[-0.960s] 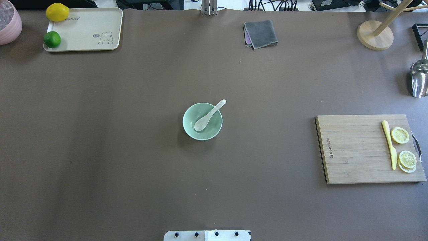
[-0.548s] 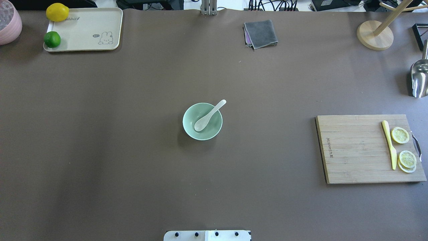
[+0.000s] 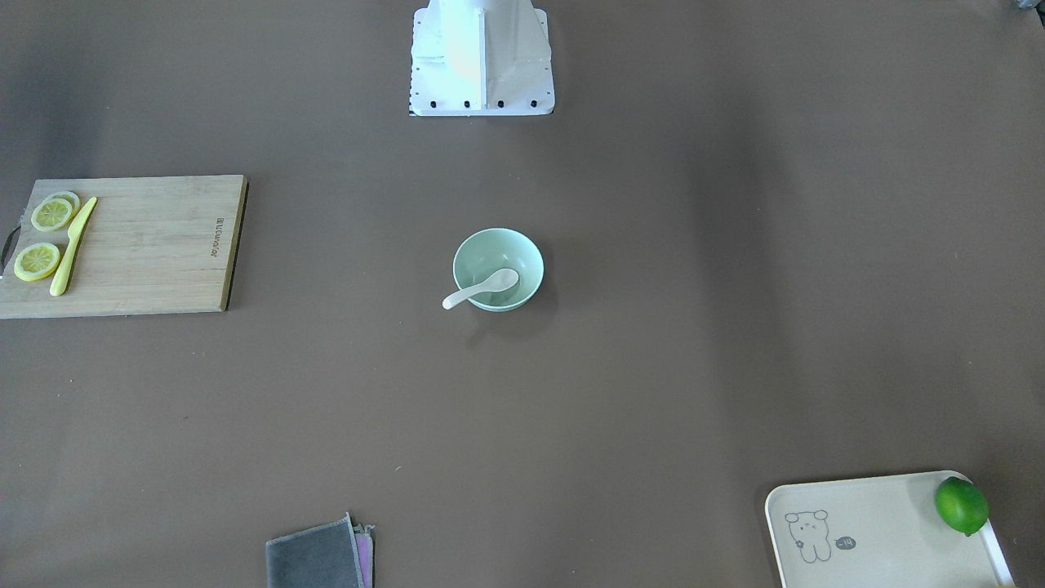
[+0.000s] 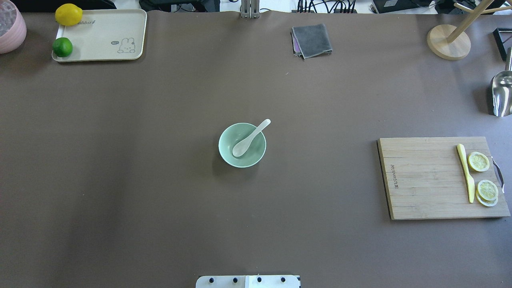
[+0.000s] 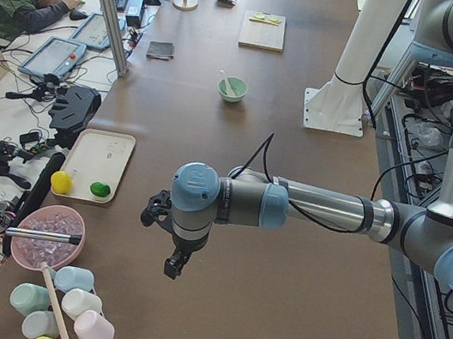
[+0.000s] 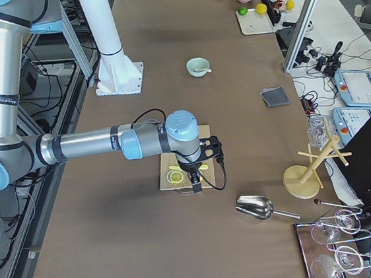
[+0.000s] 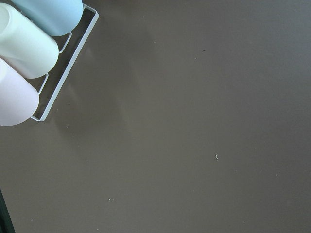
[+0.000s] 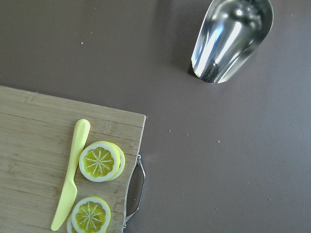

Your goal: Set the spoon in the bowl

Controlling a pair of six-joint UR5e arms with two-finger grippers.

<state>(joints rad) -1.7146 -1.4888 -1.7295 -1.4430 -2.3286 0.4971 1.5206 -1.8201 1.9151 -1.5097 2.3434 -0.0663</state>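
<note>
The pale mint-green bowl [image 4: 253, 155] stands at the middle of the table. The white spoon [image 4: 250, 139] lies in it, scoop down inside, handle resting on the far-right rim and sticking out. Both also show in the front-facing view, bowl [image 3: 500, 247] and spoon [image 3: 482, 288]. Neither gripper is near them. The left gripper [image 5: 174, 265] hangs over the table's left end and the right gripper [image 6: 195, 186] over the cutting board; they show only in the side views, so I cannot tell whether they are open or shut.
A wooden cutting board [image 4: 424, 180] with a yellow plastic knife [image 4: 466, 173] and lemon slices lies at the right. A cream tray [image 4: 104, 36] with a lime and a lemon sits far left. A grey cloth [image 4: 312, 40] and a metal scoop [image 4: 502, 94] lie beyond.
</note>
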